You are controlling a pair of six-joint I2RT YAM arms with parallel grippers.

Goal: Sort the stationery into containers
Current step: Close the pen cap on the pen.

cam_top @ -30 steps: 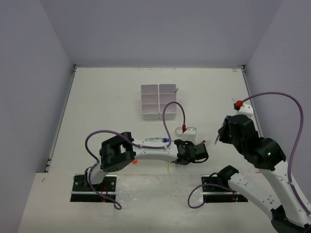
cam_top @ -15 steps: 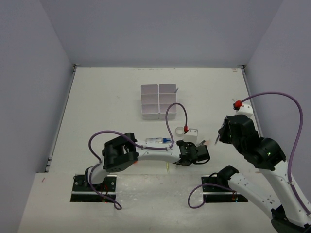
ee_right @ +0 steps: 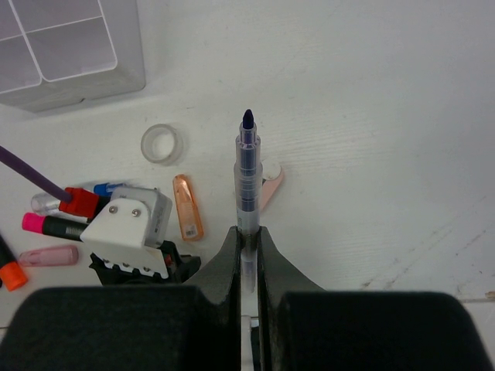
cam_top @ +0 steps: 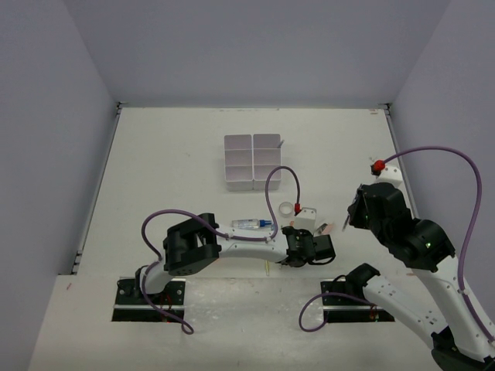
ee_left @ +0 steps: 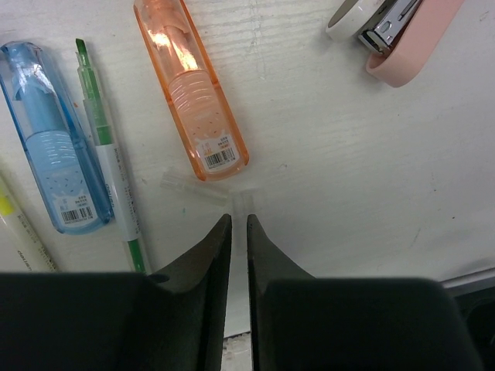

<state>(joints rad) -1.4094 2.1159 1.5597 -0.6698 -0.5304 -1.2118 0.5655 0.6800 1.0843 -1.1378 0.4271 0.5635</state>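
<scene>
The white six-compartment tray (cam_top: 251, 161) stands at mid-table and shows in the right wrist view (ee_right: 69, 46). My right gripper (ee_right: 247, 232) is shut on a clear-barrelled pen (ee_right: 248, 174) with a dark blue tip and holds it above the table. My left gripper (ee_left: 239, 220) hangs low over the stationery pile, its jaws almost together, with nothing seen between them. A small clear cap (ee_left: 242, 202) lies at its tips. An orange case (ee_left: 191, 89), a blue case (ee_left: 52, 135), a green pen (ee_left: 108, 154) and a pink stapler (ee_left: 402, 35) lie around it.
A tape ring (ee_right: 162, 143) lies between the pile and the tray. A blue-capped glue pen (cam_top: 254, 224) lies left of the left wrist. A pink-ended highlighter (ee_right: 46, 224) and a pink case (ee_right: 48, 256) lie by the left arm's cable (cam_top: 271, 185).
</scene>
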